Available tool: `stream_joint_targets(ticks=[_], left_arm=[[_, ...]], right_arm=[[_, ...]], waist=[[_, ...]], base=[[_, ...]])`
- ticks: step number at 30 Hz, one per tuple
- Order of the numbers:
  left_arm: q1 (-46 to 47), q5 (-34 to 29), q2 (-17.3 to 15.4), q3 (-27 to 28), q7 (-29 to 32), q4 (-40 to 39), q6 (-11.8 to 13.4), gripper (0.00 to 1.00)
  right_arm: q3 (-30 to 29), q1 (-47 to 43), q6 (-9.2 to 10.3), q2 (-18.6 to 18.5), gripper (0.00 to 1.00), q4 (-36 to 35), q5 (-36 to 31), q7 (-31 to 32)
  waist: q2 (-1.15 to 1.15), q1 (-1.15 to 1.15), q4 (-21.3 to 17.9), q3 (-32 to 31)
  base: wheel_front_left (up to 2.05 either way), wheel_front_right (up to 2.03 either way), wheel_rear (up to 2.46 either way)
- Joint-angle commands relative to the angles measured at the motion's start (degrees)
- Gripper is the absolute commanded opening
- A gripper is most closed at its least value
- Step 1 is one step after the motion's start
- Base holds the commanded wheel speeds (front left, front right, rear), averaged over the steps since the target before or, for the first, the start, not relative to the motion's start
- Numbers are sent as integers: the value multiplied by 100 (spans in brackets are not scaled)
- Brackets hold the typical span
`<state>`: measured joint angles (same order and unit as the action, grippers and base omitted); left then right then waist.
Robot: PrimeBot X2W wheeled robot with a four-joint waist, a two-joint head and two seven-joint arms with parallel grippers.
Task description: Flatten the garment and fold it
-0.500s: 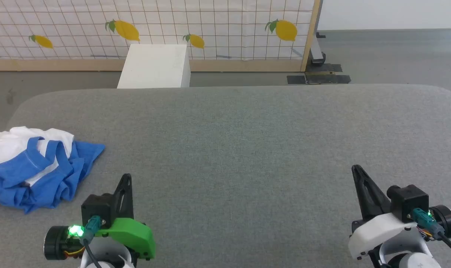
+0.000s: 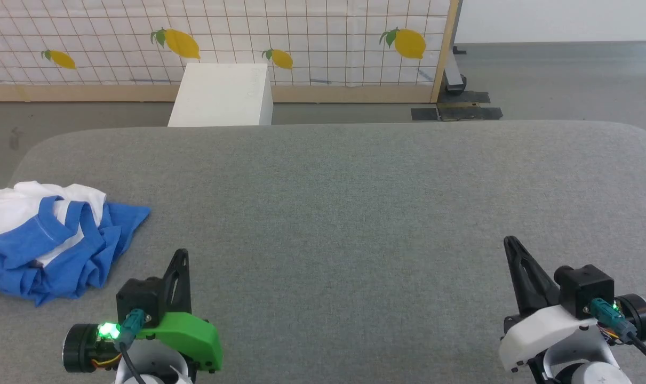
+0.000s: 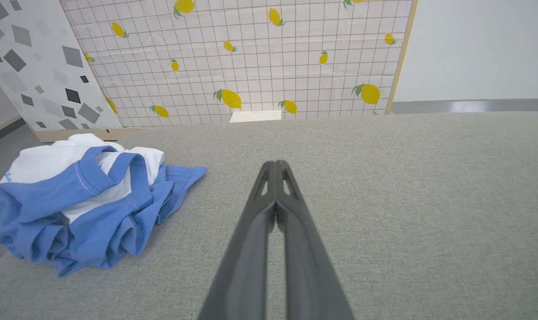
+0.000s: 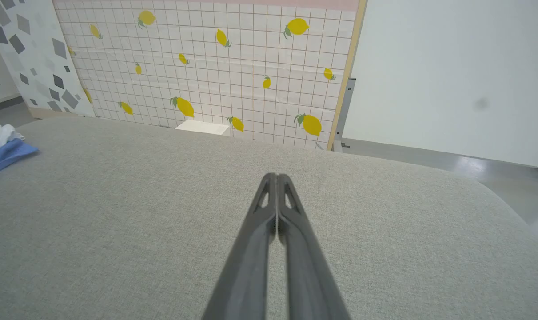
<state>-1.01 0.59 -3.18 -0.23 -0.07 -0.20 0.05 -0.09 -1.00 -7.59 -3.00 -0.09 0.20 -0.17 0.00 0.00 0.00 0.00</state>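
The garment point(image 2: 50, 242), a white T-shirt with bright blue sleeves, lies crumpled in a heap at the left edge of the grey fabric table point(image 2: 333, 202). In the left wrist view the garment point(image 3: 82, 200) sits to the left of the fingers, apart from them. A corner of the garment point(image 4: 2, 151) also shows at the far left of the right wrist view. My left gripper point(image 2: 181, 253) rests at the lower left, shut and empty, just right of the heap. My right gripper point(image 2: 509, 242) is at the lower right, shut and empty, far from the cloth.
A white box point(image 2: 221, 96) stands on the floor beyond the table's far edge. Behind it runs a tiled lemon-print panel point(image 2: 216, 37) with a wooden frame. Grey floor point(image 2: 557, 80) lies to the far right.
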Motion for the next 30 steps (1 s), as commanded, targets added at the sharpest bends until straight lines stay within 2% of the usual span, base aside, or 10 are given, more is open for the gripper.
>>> stream_joint_targets(ticks=[1, 7, 8, 30], left_arm=[[101, -59, 30, 23, 7, 20, -5, 0], [101, -59, 30, 23, 7, 20, -5, 0], [-6, 2, -1, -4, -1, -2, 0, 100], [-117, 143, 4, -37, -243, -51, 32, 100]], right_arm=[[9, 100, 10, 13, 0, 9, -20, 17], [9, 100, 10, 13, 0, 9, -20, 17], [-1, -2, 0, -1, 100, 0, 1, 0], [-266, -15, 2, 0, 100, 45, 181, -240]], waist=[[0, 0, 0, 0], [0, 0, 0, 0], [0, 0, 0, 0], [0, 0, 14, 24]], base=[[0, 0, 0], [0, 0, 0], [0, 0, 0], [0, 0, 0]])
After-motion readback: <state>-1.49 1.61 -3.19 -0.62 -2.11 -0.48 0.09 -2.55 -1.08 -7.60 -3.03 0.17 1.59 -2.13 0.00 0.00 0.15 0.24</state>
